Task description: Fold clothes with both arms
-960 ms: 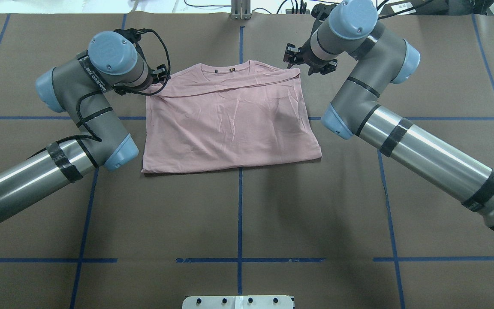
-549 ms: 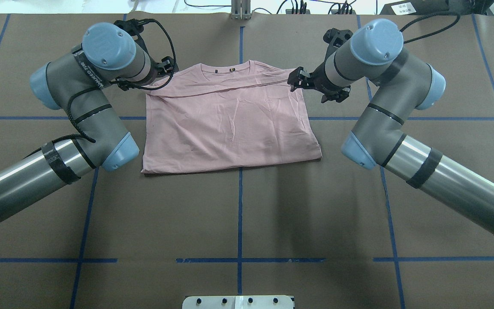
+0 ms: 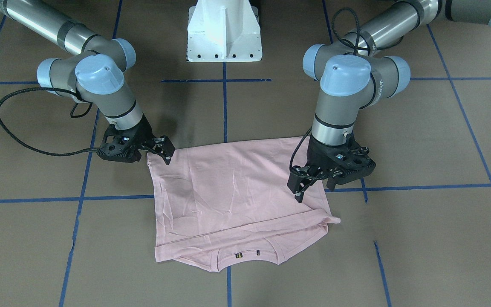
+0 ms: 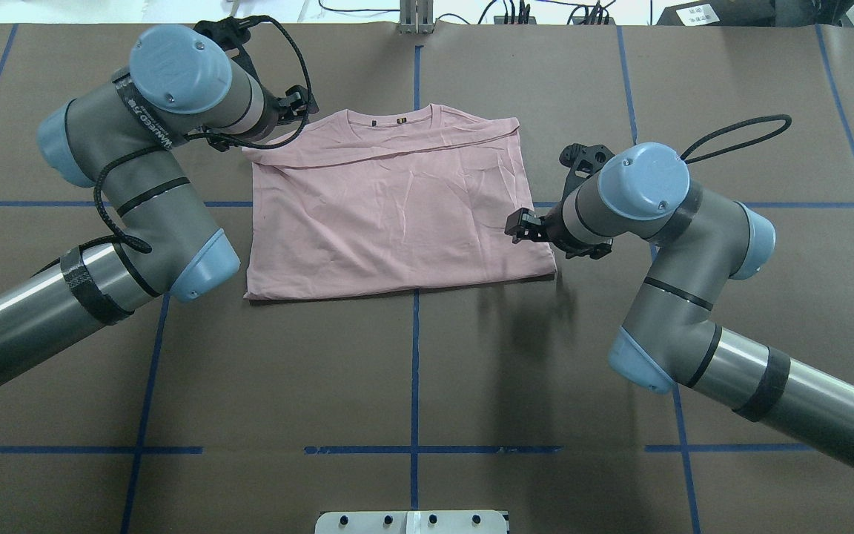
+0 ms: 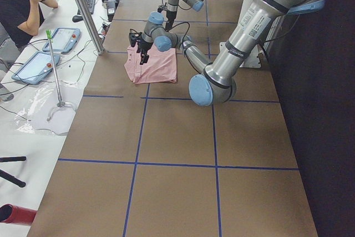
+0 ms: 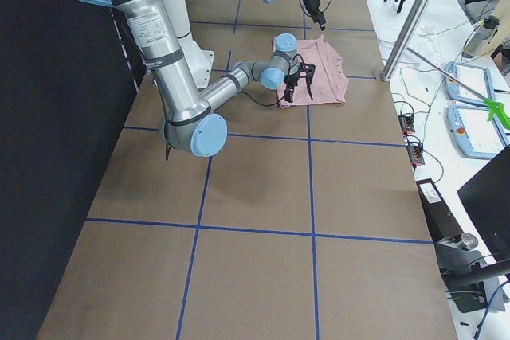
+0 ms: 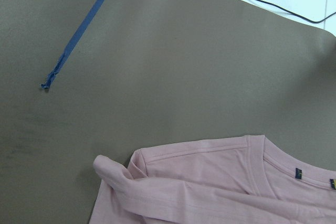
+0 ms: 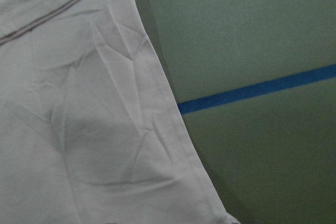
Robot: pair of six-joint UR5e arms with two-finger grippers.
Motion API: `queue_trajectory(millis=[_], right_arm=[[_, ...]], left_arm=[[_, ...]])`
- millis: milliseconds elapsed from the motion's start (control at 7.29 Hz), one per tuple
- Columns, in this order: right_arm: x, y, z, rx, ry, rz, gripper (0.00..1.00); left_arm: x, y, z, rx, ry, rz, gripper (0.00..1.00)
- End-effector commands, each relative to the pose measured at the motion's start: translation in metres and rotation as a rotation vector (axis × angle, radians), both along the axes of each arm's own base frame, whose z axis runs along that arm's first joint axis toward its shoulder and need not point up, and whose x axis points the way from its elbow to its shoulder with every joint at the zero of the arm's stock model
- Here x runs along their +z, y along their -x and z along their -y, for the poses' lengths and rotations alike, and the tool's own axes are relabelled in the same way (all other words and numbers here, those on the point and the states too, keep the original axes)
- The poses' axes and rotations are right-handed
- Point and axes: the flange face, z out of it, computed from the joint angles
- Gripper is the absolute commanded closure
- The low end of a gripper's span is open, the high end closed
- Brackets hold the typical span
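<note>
The pale pink T-shirt (image 4: 397, 208) lies folded flat on the brown table, collar at the far edge, print hidden. It also shows in the front view (image 3: 237, 192). My left gripper (image 4: 297, 107) hovers open and empty over the shirt's far left corner; in the front view (image 3: 313, 187) its fingers stand apart above the fabric. My right gripper (image 4: 522, 226) is open and empty at the shirt's right edge, near the near corner (image 3: 164, 151). The left wrist view shows the bunched sleeve corner (image 7: 118, 171); the right wrist view shows the shirt's edge (image 8: 157, 108).
The white pedestal base (image 3: 224, 34) stands at the robot's side of the table. Blue tape lines (image 4: 414, 371) cross the brown surface. Cables (image 4: 508, 11) lie past the far edge. An operator (image 5: 22, 4) sits beyond it beside tablets and a metal post.
My right gripper has moved from the shirt's far right corner back along its right edge to near the near corner. My left arm has shifted slightly farther away. The shirt has not moved.
</note>
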Motion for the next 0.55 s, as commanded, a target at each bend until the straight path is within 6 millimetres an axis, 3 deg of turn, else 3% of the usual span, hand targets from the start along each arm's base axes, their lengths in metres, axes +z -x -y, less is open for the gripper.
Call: queue_trajectory(millis=[0, 412], right_arm=[[0.015, 0.0139, -0.016, -0.02, 0.004, -0.028, 0.11], [0.0123, 0.012, -0.0142, -0.035, 0.0, -0.024, 0.85]], left_arm=[[-0.0028, 0.0003, -0.0019, -0.003, 0.001, -0.006, 0.0], [0.0, 0.0012, -0.0028, -0.003, 0.003, -0.005, 0.0]])
